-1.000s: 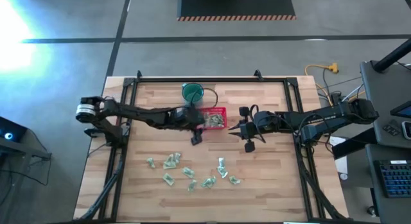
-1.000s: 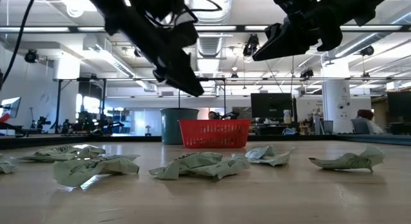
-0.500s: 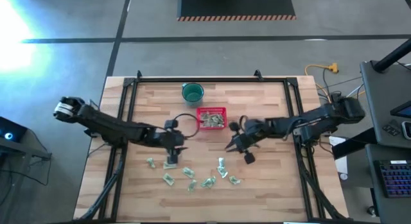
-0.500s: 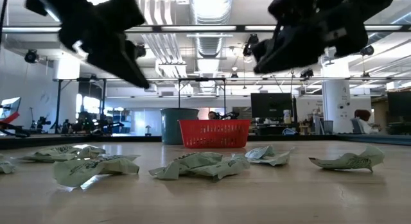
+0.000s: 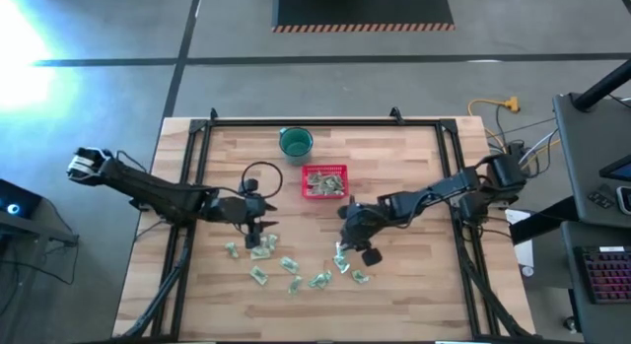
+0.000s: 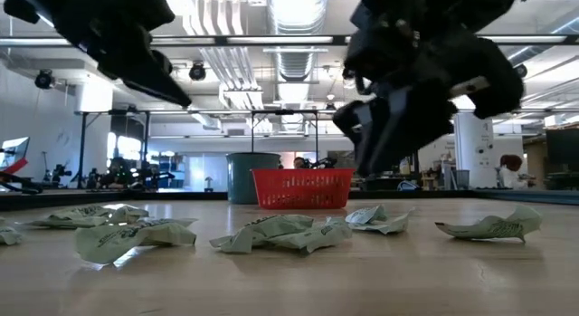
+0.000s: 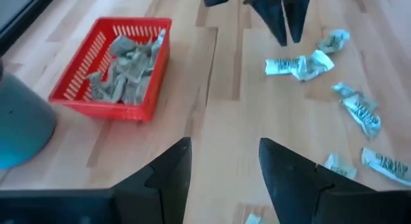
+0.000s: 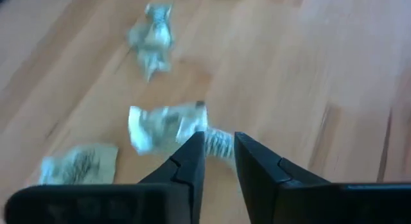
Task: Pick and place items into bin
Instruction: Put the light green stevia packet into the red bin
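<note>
Your right gripper (image 8: 218,156) hovered low over a wrapped piece (image 8: 168,124) on the table (image 5: 414,157), fingers narrowly parted with nothing between them. Your left gripper (image 7: 221,163) stood open and empty near the scattered pieces, while the red basket (image 5: 324,182) sat beside the green cup (image 5: 295,142), already holding several pieces

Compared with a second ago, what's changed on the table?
Both arms left the red basket for the loose wrapped pieces. The left gripper moved to the left-hand ones, open and empty. The right gripper dropped over one wrapped piece, jaws parting. Basket, green cup and scattered pieces stayed put.
</note>
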Tool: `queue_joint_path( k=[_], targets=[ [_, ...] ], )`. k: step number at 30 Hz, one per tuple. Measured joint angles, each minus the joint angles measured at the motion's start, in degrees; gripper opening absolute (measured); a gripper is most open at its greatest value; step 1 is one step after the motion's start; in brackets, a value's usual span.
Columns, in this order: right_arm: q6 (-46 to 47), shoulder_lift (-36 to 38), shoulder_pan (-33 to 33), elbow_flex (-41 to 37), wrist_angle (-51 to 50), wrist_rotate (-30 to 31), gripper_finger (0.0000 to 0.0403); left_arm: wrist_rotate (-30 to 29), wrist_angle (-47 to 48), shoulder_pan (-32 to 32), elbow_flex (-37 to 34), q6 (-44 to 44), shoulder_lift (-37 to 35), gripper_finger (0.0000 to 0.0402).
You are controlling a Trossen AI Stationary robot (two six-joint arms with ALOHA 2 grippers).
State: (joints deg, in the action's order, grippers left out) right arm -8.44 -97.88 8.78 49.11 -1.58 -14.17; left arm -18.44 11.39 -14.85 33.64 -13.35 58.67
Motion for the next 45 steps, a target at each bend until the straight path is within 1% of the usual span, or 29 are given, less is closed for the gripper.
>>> queue_joint_path(
  k=[2, 4, 6, 8, 11, 14, 18, 25, 29, 35, 40, 45],
  targets=[
    [0.58, -0.55, 0.04, 1.8, -1.03, 0.14, 0.0089, -0.02, 1.03, 0.0, -0.91, -0.03, -0.56, 0.0167],
    [0.58, -0.37, 0.16, 2.39, -4.45, 0.13, 0.0106, -0.07, -1.26, 0.0, -0.91, 0.0, -0.07, 0.0167],
    [0.5, -0.66, 0.28, 3.24, -3.59, 0.15, 0.0125, -0.17, 0.17, -0.05, -1.32, 0.13, -0.32, 0.0167],
    [0.46, -0.3, 0.24, 3.03, -4.11, 0.15, 0.0142, -0.2, -1.41, -0.07, -0.78, 0.01, 0.49, 0.0167],
    [0.1, -0.43, 0.22, 2.85, -3.6, 0.79, 0.0165, -0.27, -0.87, -0.24, -1.03, 0.02, 0.58, 0.0167],
    [0.65, -0.88, 0.28, 2.76, -3.41, 0.79, 0.0181, -0.24, -0.9, -0.26, -1.03, 0.01, 0.86, 0.0167],
    [0.4, -1.98, 0.68, 2.7, -3.37, 0.79, 0.0189, -0.24, -1.4, -0.26, -1.04, -0.03, 1.08, 0.0167],
    [-0.51, -5.92, 0.83, 3.28, -2.98, 0.74, 0.0182, -0.24, -1.88, -0.26, -1.04, -0.02, 1.25, 0.0167],
    [0.25, -6.8, 0.83, 4.02, -2.79, 0.87, 0.0176, -0.24, -1.9, -0.26, -1.04, -0.02, 1.25, 0.0167],
    [0.47, -6.85, 0.83, 4.1, -2.8, 5.38, 0.0159, -0.24, -1.87, -0.26, -1.11, 0.0, 1.25, 0.0167],
    [0.41, -6.85, 0.83, 4.1, -2.82, 5.55, 0.0128, -0.25, -1.88, -0.26, -1.13, 0.0, 1.25, 0.0167],
    [0.35, -6.85, 0.83, 4.1, -2.86, 5.57, 0.0078, -0.24, -1.88, -0.26, -1.13, 0.03, 1.25, 0.0167]
  ],
)
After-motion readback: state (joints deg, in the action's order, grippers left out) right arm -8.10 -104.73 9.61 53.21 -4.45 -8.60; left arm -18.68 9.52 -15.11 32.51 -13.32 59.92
